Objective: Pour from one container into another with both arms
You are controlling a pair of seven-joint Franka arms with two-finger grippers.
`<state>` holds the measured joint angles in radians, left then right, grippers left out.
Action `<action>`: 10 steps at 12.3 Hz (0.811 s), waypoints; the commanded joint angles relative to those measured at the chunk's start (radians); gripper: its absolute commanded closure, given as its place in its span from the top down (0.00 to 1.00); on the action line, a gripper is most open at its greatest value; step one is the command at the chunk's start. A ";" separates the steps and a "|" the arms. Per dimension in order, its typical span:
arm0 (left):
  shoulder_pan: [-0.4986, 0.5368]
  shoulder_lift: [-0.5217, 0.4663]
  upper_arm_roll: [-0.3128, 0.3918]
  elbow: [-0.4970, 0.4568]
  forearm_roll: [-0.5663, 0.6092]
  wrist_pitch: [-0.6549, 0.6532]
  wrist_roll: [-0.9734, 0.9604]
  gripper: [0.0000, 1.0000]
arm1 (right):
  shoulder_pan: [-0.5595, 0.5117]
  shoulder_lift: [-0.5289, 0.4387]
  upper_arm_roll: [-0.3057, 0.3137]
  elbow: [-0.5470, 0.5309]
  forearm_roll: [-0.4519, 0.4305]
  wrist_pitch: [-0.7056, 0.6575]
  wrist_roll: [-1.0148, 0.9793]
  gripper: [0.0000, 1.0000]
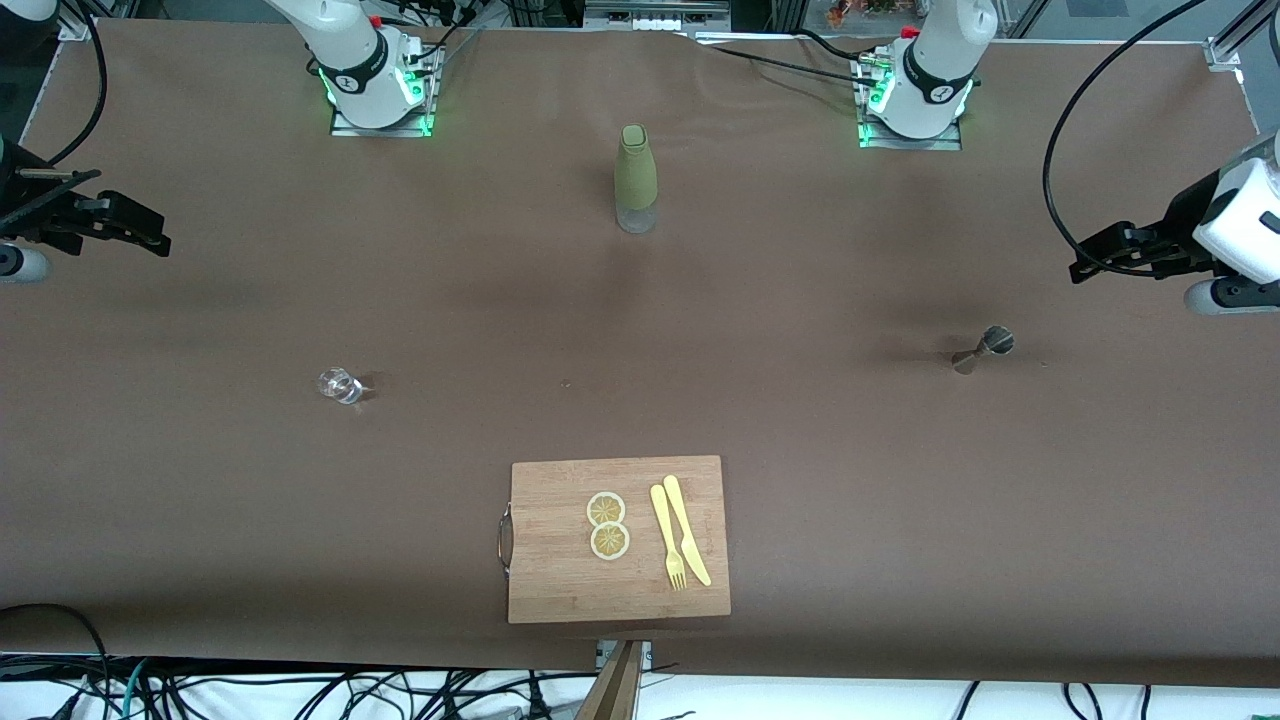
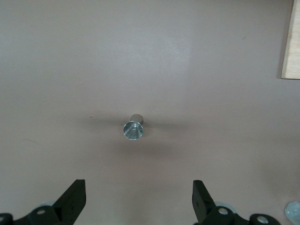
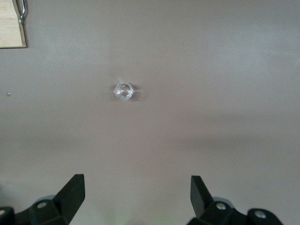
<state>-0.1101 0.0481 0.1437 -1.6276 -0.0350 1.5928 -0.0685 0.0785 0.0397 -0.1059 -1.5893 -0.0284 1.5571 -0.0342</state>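
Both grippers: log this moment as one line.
left gripper: jaws open, over small silvery steel jigger | right gripper: jaws open, over tiny clear drinking glass | nothing held | pour not begun

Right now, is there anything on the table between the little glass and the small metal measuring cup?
No. In the front view, only bare brown table runs between the glass and the measuring cup. The green bottle stands farther from the camera, the cutting board nearer.

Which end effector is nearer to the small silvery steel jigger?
The left end effector, open, hangs near the small silvery steel jigger at the left arm's end. The right end effector, open, waits at the other end.
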 commanded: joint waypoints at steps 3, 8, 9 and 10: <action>0.092 -0.022 -0.007 -0.023 0.006 -0.004 0.140 1.00 | -0.008 0.000 0.000 0.008 0.018 -0.003 -0.003 1.00; 0.171 -0.021 -0.006 -0.009 -0.006 -0.001 0.346 1.00 | -0.006 0.000 0.000 0.008 0.018 -0.003 -0.003 1.00; 0.188 -0.021 -0.007 -0.008 -0.008 -0.001 0.375 1.00 | -0.006 0.000 0.000 0.008 0.018 -0.003 -0.003 1.00; 0.194 -0.021 -0.007 -0.006 -0.008 -0.001 0.392 1.00 | -0.006 0.000 0.000 0.008 0.018 -0.003 -0.003 1.00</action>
<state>0.0622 0.0454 0.1459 -1.6289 -0.0350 1.5912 0.2643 0.0784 0.0397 -0.1059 -1.5893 -0.0283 1.5571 -0.0342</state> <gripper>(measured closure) 0.000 0.000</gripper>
